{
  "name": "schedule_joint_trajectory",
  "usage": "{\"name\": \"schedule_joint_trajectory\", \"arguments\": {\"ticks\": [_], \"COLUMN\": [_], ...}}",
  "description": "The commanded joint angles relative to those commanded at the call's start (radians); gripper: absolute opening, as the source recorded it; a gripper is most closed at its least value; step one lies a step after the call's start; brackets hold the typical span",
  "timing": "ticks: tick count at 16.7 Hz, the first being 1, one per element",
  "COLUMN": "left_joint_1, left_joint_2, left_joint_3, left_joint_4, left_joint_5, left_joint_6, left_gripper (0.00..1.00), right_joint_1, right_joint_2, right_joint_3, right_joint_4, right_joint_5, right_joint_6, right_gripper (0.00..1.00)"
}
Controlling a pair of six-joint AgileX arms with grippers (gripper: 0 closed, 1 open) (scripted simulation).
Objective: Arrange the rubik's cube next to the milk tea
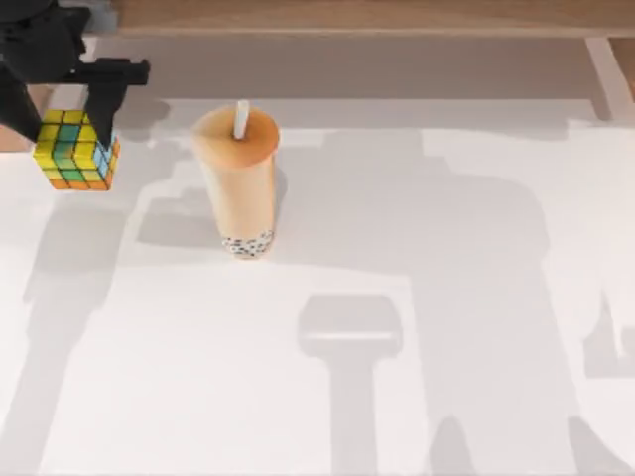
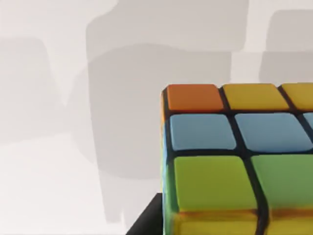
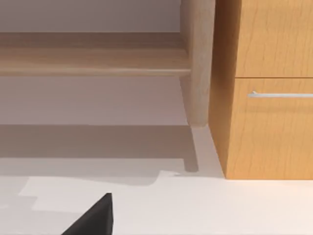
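**Cube held at the table's far left, cup standing alone**

At the far left of the table (image 1: 417, 327), near its back edge, the left gripper (image 1: 62, 121) has its two dark fingers closed against opposite sides of the rubik's cube (image 1: 76, 150). One cube is on view, and it shows yellow, green, blue and orange squares on its upper and side faces. From the left wrist camera, the same cube (image 2: 239, 156) sits close up, with one orange, several yellow, blue and green squares facing the lens and white tabletop behind it. Whether the cube rests on the surface or hangs just above it cannot be told.

One milk tea (image 1: 238, 178) stands upright to the right of the cube, apart from it with bare white surface between them. It has an orange lid, a single white straw (image 1: 241, 119) and dark pearls at its base.

The right wrist camera looks across the tabletop toward a wooden cabinet (image 3: 269, 88) with one metal handle (image 3: 281, 94); a dark fingertip of the right gripper (image 3: 93, 218) pokes into the lower edge, and how far that gripper is spread cannot be told.
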Motion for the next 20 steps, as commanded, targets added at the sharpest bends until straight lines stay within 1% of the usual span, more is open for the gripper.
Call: {"name": "schedule_joint_trajectory", "arguments": {"ticks": [4,11,16,20], "left_joint_1": [-0.010,-0.015,-0.016,-0.016], "left_joint_2": [0.015,0.066,0.073,0.073], "left_joint_3": [-0.038,-0.156,-0.163,-0.163], "left_joint_4": [0.041,0.088,0.090,0.090], "left_joint_5": [-0.002,-0.014,-0.014,-0.014], "left_joint_6": [-0.014,-0.083,-0.086,-0.086], "left_gripper": [0.00,0.00,0.00,0.30], "right_joint_1": [0.000,0.000,0.000,0.000], "right_joint_2": [0.000,0.000,0.000,0.000], "right_joint_3": [0.000,0.000,0.000,0.000], "right_joint_4": [0.000,0.000,0.000,0.000], "right_joint_5": [0.000,0.000,0.000,0.000], "right_joint_6": [0.000,0.000,0.000,0.000], "right_gripper": [1.00,1.00,1.00,1.00]}}
